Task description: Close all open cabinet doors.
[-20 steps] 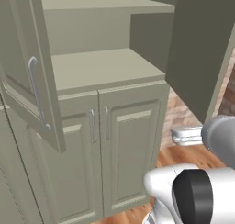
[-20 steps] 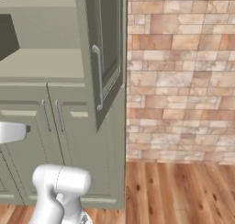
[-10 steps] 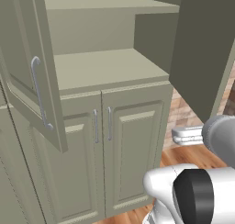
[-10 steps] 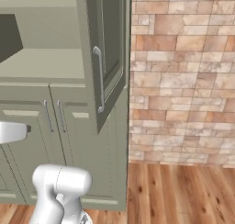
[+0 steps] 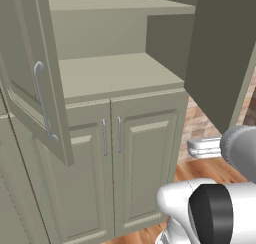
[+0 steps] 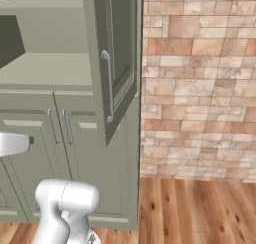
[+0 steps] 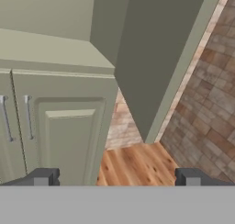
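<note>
Two cabinet doors (image 5: 35, 83) (image 7: 156, 58) swung open, hand (image 7: 117, 177) spread wide, holding nothing

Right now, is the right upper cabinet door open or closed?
Open. The right upper cabinet door stands swung out from the cabinet, so the shelves behind it are exposed. In the right base view its bar handle faces outward.

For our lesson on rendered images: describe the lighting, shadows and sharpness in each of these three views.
Left base view: flat, even light, no glare; the swung-out sage-green right cupboard door shows a darker inner face. Right base view: the brick wall is evenly lit; the shelf recess darkens at left. Hand view: soft, slightly blurred edges, no cast shadows on the wooden floor.
</note>
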Available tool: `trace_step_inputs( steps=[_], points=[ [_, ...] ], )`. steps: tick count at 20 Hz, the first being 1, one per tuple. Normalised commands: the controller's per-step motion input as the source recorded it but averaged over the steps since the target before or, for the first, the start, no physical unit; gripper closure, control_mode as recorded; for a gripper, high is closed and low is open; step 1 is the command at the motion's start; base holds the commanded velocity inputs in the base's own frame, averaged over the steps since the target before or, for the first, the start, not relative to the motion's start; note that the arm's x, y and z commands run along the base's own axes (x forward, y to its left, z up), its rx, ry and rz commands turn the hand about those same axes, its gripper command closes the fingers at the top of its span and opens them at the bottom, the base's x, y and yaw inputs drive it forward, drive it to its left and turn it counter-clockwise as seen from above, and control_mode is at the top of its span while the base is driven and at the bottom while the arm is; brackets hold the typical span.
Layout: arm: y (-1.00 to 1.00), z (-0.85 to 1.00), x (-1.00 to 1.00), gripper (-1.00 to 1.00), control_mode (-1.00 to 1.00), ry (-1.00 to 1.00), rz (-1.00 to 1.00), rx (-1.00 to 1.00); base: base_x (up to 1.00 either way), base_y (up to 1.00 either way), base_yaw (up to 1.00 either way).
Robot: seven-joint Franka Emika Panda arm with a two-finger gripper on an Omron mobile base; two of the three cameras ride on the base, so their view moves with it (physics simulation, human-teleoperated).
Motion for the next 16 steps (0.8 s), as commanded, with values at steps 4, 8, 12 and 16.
trace_step_inputs(
  steps=[4, 8, 12, 16],
  points=[
    [0.01, -0.08, -0.23, -1.00, -1.00, 0.00, 0.00, 0.00, 0.00, 0.00, 0.00],
    [0.23, -0.15, -0.65, -1.00, -1.00, -0.03, 0.01, -0.01, 0.00, 0.00, 0.00],
    [0.55, 0.00, -0.71, -1.00, -1.00, -0.08, 0.00, -0.10, 0.00, 0.00, 0.00],
    [0.95, 0.17, -0.39, -1.00, -1.00, -0.13, 0.00, -0.21, 0.00, 0.00, 0.00]
  ],
)
